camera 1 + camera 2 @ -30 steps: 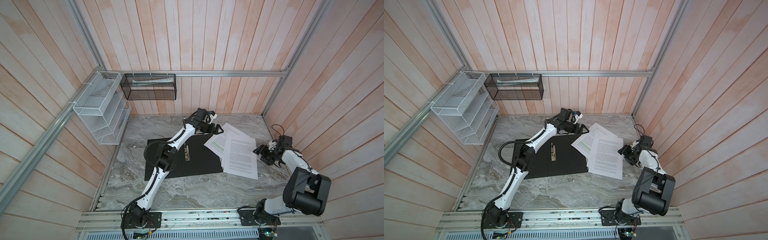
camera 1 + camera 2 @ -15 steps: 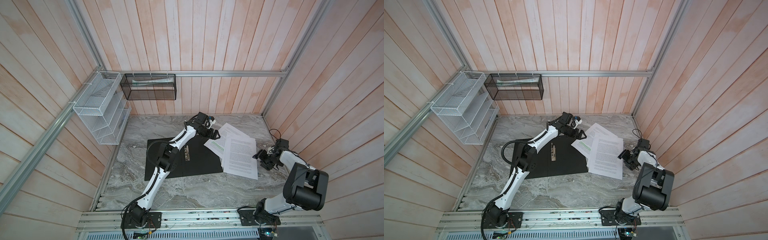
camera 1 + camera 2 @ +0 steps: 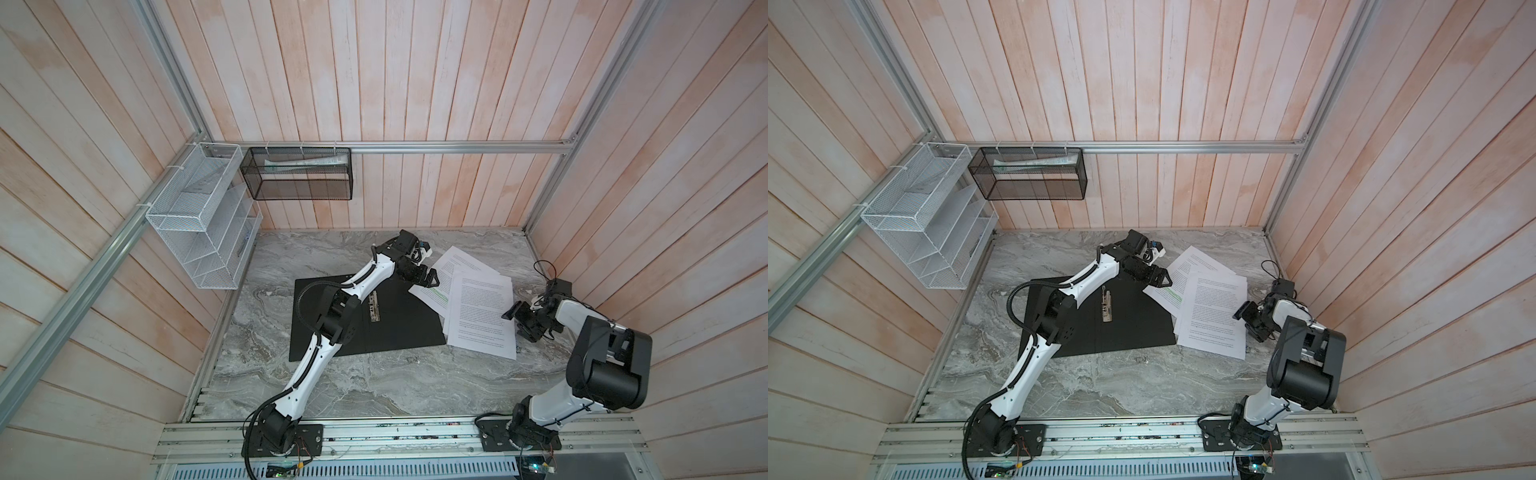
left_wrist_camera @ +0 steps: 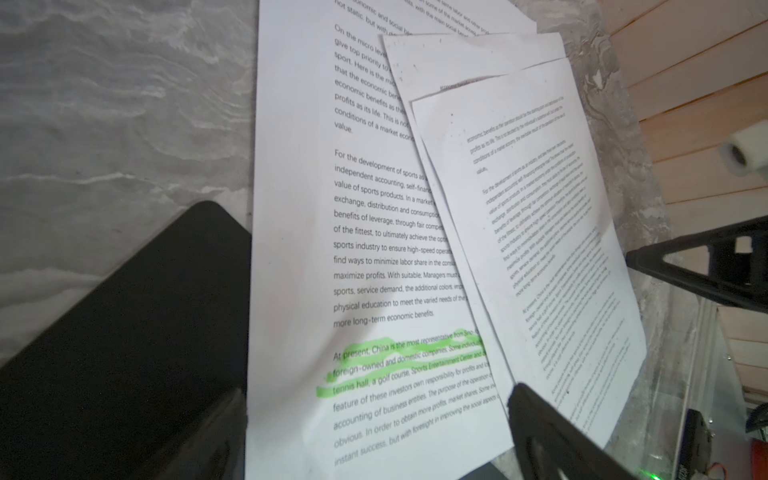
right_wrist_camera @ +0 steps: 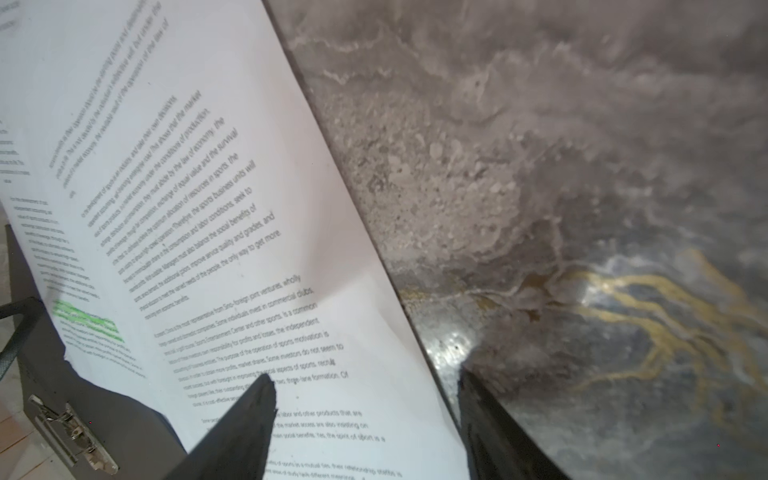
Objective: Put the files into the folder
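Lying open on the marble table [image 3: 374, 386], the folder [image 3: 395, 332] [image 3: 1133, 328] showed its black inside in both top views, with the metal spine clip [image 3: 373, 307] [image 5: 72, 432] along its middle. The files [image 3: 482, 316] [image 3: 1212, 316] were fanned out loosely on the folder's right. The sheets overlapped one another and covered part of the folder's right edge, while the rest of them rested on bare marble. One sheet carried a green highlighted passage [image 4: 395, 361].

The left gripper [image 3: 428, 280] [image 3: 1163, 279] [image 4: 376, 390] was at the far left of the sheets with its jaws spread as wide as they go and nothing between them. In the left wrist view one finger was over the folder and the other over the paper; whether either touched, I could not tell.

The right gripper [image 3: 517, 322] [image 3: 1250, 320] [image 5: 365, 376] sat low at the right edge of the top sheet. Its jaws were well apart, one finger [image 5: 249, 411] above the printed page and the other above the marble, with the paper's edge running between them. It gripped nothing
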Controlling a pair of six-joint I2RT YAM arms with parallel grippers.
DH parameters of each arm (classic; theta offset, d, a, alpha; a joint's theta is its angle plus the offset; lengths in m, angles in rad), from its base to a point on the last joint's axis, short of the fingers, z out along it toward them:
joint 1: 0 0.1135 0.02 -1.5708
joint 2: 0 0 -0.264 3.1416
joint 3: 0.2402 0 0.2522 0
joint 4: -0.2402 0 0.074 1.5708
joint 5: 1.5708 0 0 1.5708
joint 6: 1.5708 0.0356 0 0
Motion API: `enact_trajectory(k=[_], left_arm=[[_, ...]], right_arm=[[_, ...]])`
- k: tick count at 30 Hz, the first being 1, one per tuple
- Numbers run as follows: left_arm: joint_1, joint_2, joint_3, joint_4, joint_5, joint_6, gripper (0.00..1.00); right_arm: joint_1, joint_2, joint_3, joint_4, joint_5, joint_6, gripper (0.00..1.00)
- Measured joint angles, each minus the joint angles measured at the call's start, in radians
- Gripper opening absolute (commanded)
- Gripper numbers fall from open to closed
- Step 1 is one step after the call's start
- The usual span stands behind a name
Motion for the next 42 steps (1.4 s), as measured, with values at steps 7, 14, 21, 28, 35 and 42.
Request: enact_trajectory(k=[7,14,21,28,35,42], left_arm=[[0.0,-0.016,-0.025,-0.02,0.002,0.009,1.0],[0.0,-0.105,-0.176,-0.019,0.028,0.012,0.99],[-0.006,-0.178,-0.305,-0.015,0.065,0.013,0.98],[-0.02,-0.221,-0.381,-0.03,0.1,0.013,0.89],[-0.024,-0.262,-0.462,-0.046,0.15,0.013,0.88],[-0.021,-0.322,-0.547,-0.043,0.113,0.016,0.89]], right_arm=[[0.008,0.034,0.024,0.032,-0.031,0.003,0.72],[0.034,0.06,0.038,0.074,-0.085,0.014,0.71],[0.08,0.073,0.035,0.104,-0.135,0.018,0.71],[0.104,0.072,0.006,0.148,-0.214,0.026,0.7],[0.104,0.069,0.004,0.147,-0.223,0.027,0.7],[0.102,0.059,0.019,0.102,-0.164,0.033,0.7]])
